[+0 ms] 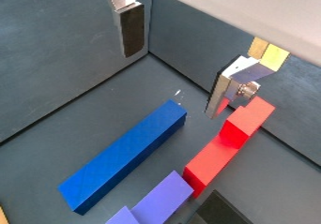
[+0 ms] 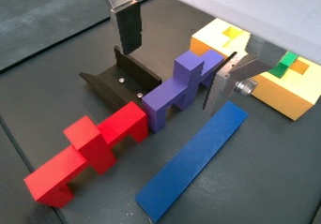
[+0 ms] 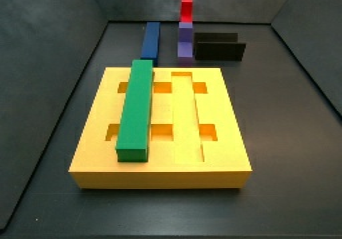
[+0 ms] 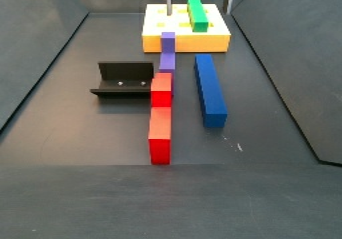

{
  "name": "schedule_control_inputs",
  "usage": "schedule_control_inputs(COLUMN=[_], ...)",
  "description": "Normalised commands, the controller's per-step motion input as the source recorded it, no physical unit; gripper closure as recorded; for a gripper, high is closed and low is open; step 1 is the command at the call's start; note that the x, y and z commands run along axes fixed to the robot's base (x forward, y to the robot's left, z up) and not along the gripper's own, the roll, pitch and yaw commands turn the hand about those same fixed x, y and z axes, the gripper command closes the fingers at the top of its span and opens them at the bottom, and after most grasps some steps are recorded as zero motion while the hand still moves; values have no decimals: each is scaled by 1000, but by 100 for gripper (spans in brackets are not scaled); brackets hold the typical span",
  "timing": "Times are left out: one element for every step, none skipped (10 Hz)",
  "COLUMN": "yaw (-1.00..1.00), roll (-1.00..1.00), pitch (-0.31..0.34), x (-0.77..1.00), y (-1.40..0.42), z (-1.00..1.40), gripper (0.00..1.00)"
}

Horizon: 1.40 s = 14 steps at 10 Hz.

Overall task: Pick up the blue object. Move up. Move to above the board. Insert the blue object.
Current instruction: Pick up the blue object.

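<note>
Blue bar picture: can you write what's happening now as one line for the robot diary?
phase: before pick | end effector: open, empty, above floor | blue object: flat on floor beside red piece | board: green bar seated

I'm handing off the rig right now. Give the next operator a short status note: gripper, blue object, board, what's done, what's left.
Gripper: open and empty, hanging above the floor over the blue object; in both wrist views the silver fingers grip nothing.
Blue object: lying flat on the floor beside the red piece and purple piece, untouched.
Board: yellow, with the green bar already seated in one long groove; other slots open.
Fixture: on the floor on the far side of the red and purple pieces.
Done: nothing yet.
Left: grasp, lift, carry above the board, insert.
</note>
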Motion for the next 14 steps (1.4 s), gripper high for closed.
schedule_control_inputs(yaw=[0,0,83,131,163,89,23,0,31,0,-3,-46,-74,-109], roll=[51,26,91,164,116,0,0,0,0,47,29,26,0,-29], pitch=[-10,0,-9,-41,-77,-101,-70,-71,-44,-21,-6,-10,-1,-9], x=[0,29,120,20,0,-43,0,-94,-129,-169,-346,-351,-369,-409], y=[-177,-109,-331,-560,-374,0,174,263,57,0,0,0,26,63], z=[-109,-137,-531,-926,-991,-983,-886,-843,-663,-631,-680,-623,-540,-374], gripper=[0,0,0,0,0,0,0,0,0,0,0,0,0,0])
